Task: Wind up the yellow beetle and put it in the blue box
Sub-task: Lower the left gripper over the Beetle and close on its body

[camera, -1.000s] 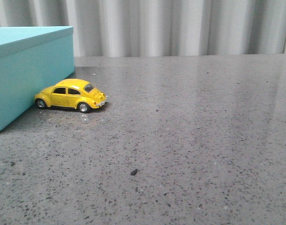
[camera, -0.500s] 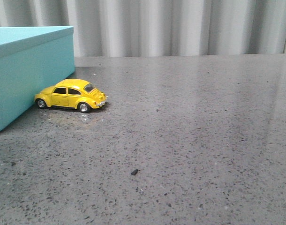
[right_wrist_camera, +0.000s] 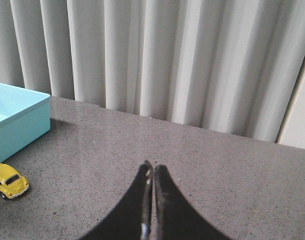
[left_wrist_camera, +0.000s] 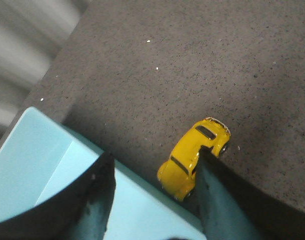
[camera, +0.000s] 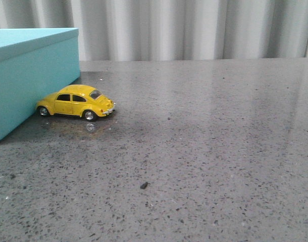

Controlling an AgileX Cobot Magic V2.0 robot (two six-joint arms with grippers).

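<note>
Front view: the yellow beetle (camera: 76, 102) sits on its wheels on the grey speckled bench (camera: 204, 146), nose end just beside the side wall of the blue box (camera: 30, 75) at far left, with a small dark crumb (camera: 144, 185) lying well apart nearer the camera; no arm shows here. Left wrist view: left gripper (left_wrist_camera: 152, 200) jaws spread wide above the car (left_wrist_camera: 195, 156) and the box's rim (left_wrist_camera: 67, 165), holding nothing. Right wrist view: right gripper (right_wrist_camera: 152, 200) jaws pressed together and empty over bare bench, car (right_wrist_camera: 9, 181) and box (right_wrist_camera: 17, 120) off to one side, pale curtain (right_wrist_camera: 167, 60) behind.
</note>
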